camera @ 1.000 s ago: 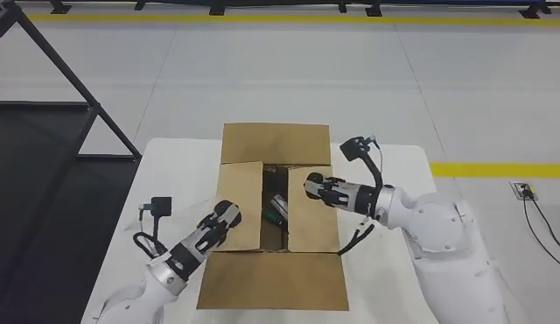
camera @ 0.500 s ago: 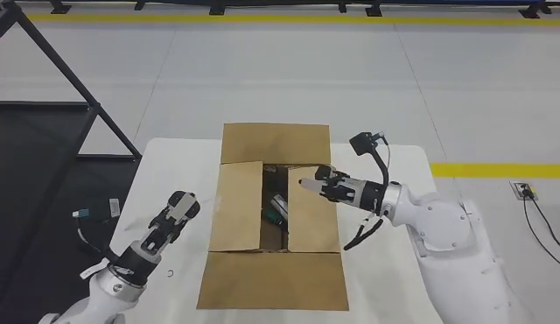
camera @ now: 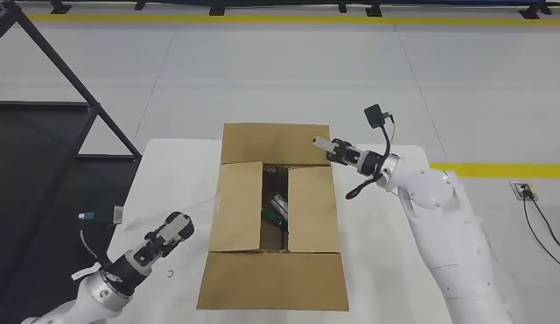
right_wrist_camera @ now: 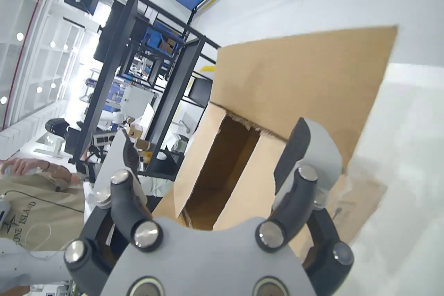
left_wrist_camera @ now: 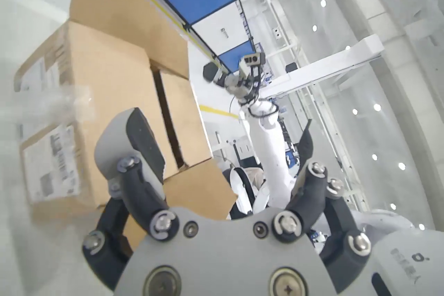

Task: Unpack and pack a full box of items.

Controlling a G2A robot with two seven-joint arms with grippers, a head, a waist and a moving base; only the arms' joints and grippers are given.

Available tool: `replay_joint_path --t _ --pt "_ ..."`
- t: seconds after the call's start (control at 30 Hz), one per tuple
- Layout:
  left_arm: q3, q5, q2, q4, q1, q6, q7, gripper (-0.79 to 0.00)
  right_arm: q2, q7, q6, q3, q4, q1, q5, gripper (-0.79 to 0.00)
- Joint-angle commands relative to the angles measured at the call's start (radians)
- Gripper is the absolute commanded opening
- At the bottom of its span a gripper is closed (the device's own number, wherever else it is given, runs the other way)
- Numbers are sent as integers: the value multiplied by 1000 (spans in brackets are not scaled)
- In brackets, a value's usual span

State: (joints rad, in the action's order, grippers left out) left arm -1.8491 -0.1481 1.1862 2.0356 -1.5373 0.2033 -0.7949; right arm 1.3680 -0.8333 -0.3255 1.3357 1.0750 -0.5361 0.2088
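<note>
Box (camera: 236,206) on counter (camera: 175,175) part-open; items (camera: 278,207) inside, none out. Left gripper (camera: 179,226) and right gripper (camera: 322,143) released, empty. Unpacking pending.

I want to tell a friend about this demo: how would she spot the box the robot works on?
Find the white table on the pale floor; the cardboard box sits at its middle. It is the only brown thing there, its end flaps spread flat and its side flaps almost shut over a dark slit showing items.
</note>
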Motion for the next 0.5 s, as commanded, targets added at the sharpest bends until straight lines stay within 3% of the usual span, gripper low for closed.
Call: replay_joint_path --t 0.0,0.17,0.27,0.4,0.47 --pt "-62 -133 -8 -30 -37 22 -141 0 7 63 -50 -24 -141 77 22 0" --pt "-157 -290 -25 -105 -100 69 -388 0 24 214 -91 -83 -380 222 119 0" --pt "-166 -339 -36 -134 -112 80 -530 0 41 219 -104 -120 -489 285 121 0" --pt "-117 -320 -46 -147 -95 73 -625 0 68 196 -126 -166 -609 351 107 0" --pt "-81 -260 -51 -149 -72 62 -619 0 80 191 -135 -183 -659 377 104 0"
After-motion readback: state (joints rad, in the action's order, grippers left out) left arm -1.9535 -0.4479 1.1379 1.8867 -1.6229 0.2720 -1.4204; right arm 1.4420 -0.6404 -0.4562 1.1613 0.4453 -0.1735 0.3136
